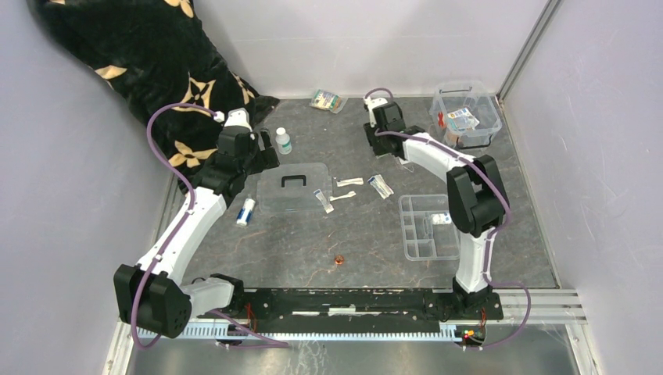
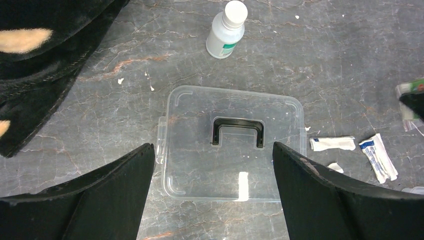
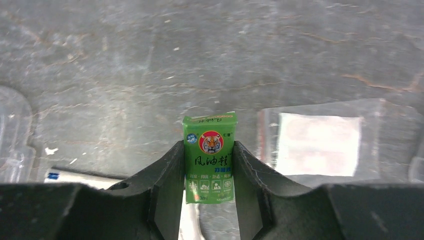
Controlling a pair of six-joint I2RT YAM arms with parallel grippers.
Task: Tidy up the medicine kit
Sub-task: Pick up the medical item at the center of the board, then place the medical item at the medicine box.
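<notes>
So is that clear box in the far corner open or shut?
Open. The box has no cover on; its lid lies flat on the table, well apart.

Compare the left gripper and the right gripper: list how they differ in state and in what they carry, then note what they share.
The left gripper stands wide open; the right gripper is closed. The left gripper holds nothing, with the clear lid lying on the table below it; the right gripper pinches a small green box bearing a tiger picture. Both have black fingers and point down at the table.
</notes>
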